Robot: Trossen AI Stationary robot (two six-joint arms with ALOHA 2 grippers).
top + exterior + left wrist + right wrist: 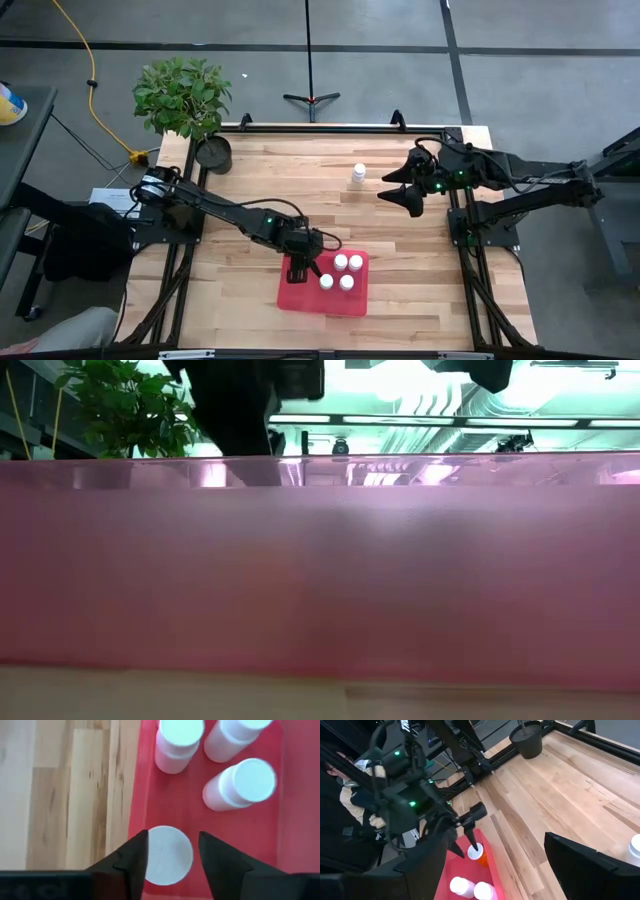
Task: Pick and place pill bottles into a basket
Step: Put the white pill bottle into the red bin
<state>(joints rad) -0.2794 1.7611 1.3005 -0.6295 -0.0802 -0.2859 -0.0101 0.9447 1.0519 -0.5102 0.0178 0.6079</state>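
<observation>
The shallow red-pink rectangular plastic basket (300, 298) sits at the wooden table's (250, 180) near edge, with four white-capped white bottles (341, 262) standing in its right half. At its left end the left gripper (170, 857) straddles an orange white-capped bottle (479, 855), fingers spread to either side of the cap. One white bottle (358, 175) stands alone on open tabletop, near the hovering right gripper (402, 196), spread wide.

You won't find any readable text here. The pill bottles (239, 784) show blank white caps, and the basket (300, 298) carries no label.
</observation>
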